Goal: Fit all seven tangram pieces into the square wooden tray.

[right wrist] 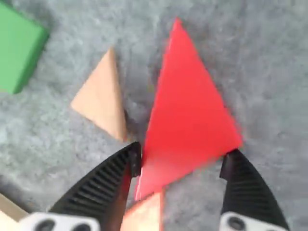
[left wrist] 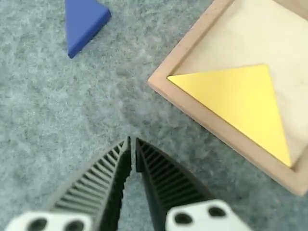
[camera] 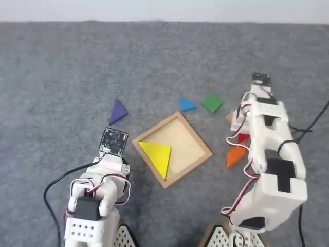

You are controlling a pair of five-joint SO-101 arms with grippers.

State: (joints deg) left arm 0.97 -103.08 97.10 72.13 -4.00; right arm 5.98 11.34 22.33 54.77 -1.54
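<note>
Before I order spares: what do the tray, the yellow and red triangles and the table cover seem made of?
The tray looks like pale bare wood, matte with faint grain. The yellow triangle is evenly coloured and smooth, so probably painted wood or plastic. The red triangle looks the same with a slight sheen, and its core is hidden. The table cover is grey and fuzzy, likely felt or short carpet.

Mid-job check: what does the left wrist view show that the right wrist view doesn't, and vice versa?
Left wrist alone: shut left gripper, yellow triangle lying in the wooden tray, blue triangle. Right wrist alone: right gripper gripping the red triangle, tan triangle, green square. Both: grey mat, and possibly a tray corner.
</note>
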